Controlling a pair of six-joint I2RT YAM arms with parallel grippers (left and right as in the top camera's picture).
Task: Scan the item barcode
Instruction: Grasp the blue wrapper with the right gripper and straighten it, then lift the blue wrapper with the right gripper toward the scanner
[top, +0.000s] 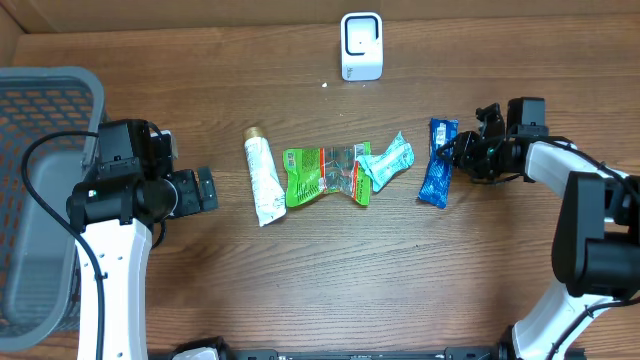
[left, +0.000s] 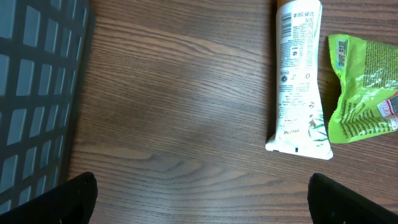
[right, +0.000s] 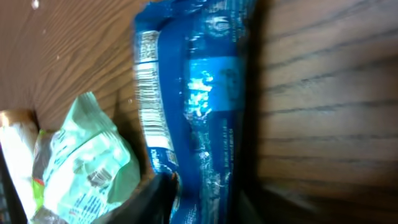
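The blue packet (top: 437, 165) lies flat on the table (top: 520, 290), barcode showing, at 4 o'clock from the white scanner (top: 361, 46). The right gripper (top: 458, 152) sits at its 3 o'clock edge; I cannot tell whether the jaws clamp it. A mint wrapper (top: 388, 162) lies at its 9 o'clock. Far beyond, the left gripper (top: 205, 188) gapes wide.

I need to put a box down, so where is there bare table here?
Free: the wide strip of table on the robot's side of the row, and the wood between the basket and the scanner. Crowded: the row from the tube to the blue packet, where the right claw sits.
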